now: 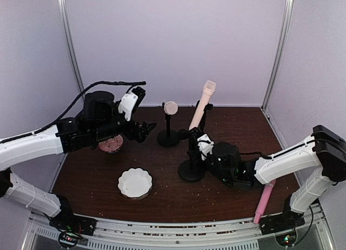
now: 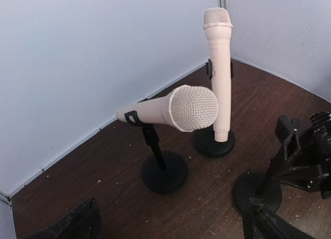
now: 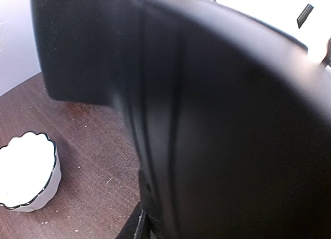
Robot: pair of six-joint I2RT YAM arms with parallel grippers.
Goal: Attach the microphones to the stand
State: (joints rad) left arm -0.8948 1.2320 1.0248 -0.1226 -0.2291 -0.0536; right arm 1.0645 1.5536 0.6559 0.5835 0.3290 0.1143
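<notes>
Two cream microphones sit in black stands: one lies level in its clip, its head facing the top camera. The other stands tilted upright at the back. The pink microphone lies on the table at the front right, partly under the right arm. A third stand has no microphone in it. My right gripper is opening at its post, which fills the right wrist view as a dark blur. My left gripper hangs open and holds nothing, left of the stands.
A white fluted bowl sits near the front centre. A pink patterned bowl lies under the left arm. Pale walls with metal corner posts close in the brown table.
</notes>
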